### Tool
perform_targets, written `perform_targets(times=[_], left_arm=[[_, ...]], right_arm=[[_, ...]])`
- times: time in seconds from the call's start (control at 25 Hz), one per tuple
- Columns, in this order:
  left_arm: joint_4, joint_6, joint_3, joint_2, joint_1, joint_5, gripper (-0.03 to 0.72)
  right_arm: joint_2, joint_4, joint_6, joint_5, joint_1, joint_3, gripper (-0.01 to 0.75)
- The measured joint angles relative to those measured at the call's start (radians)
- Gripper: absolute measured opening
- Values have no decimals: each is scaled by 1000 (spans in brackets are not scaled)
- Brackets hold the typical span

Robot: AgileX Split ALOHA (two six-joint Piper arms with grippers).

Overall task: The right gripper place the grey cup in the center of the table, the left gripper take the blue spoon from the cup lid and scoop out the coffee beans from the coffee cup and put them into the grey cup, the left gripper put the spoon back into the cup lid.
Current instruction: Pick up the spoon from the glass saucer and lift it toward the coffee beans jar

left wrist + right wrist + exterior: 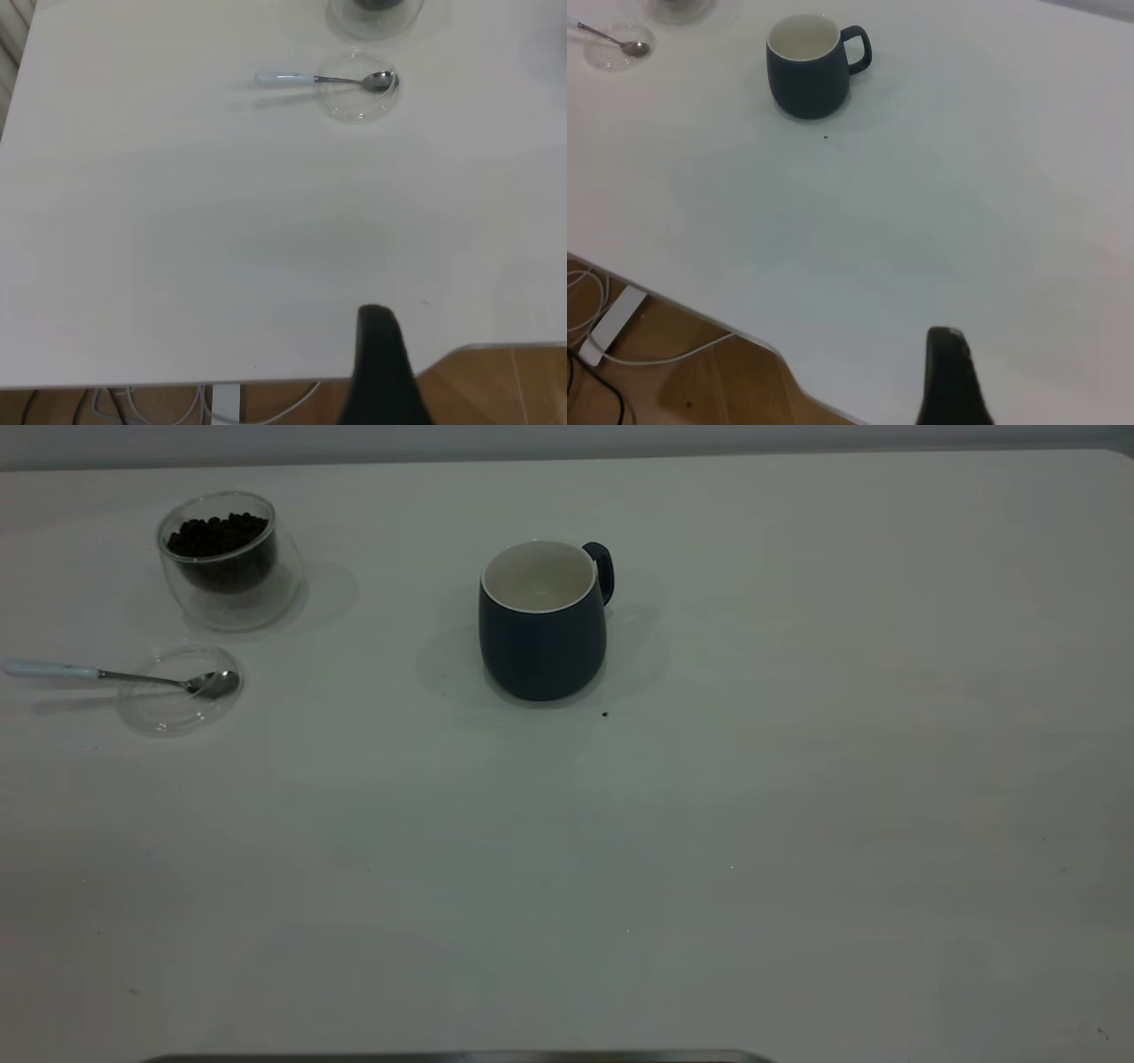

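Both pincers hang back near the worktop [797, 824] edge, their state impossible to tell, while the grey cup [542, 624] stands upright mid-worktop and the blue spoon [115, 676] rests across the cup lid [177, 713] beside the coffee cup [226, 562] of coffee beans [217, 533].

Both arms sit pulled back off the work area: just a dark finger of the left tool [383, 367] shows, likewise the right tool [951, 376].
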Motion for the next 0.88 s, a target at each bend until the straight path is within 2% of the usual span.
perform_targets(times=[0.12,0.36,0.52,0.68,0.88], left_arm=[[0,0,0,0,0,0,592],[0,0,0,0,0,0,592],[0,0,0,0,0,0,592],[0,0,0,0,0,0,592],[0,0,0,0,0,0,592]], right_arm=[[0,2,-1,0,-56,0,484],[0,2,-3,0,-298,0,484],[0,2,-3,0,-408,0,484],[0,2,-4,1,-460,0,484],[0,3,-4,1,-466,0,484]])
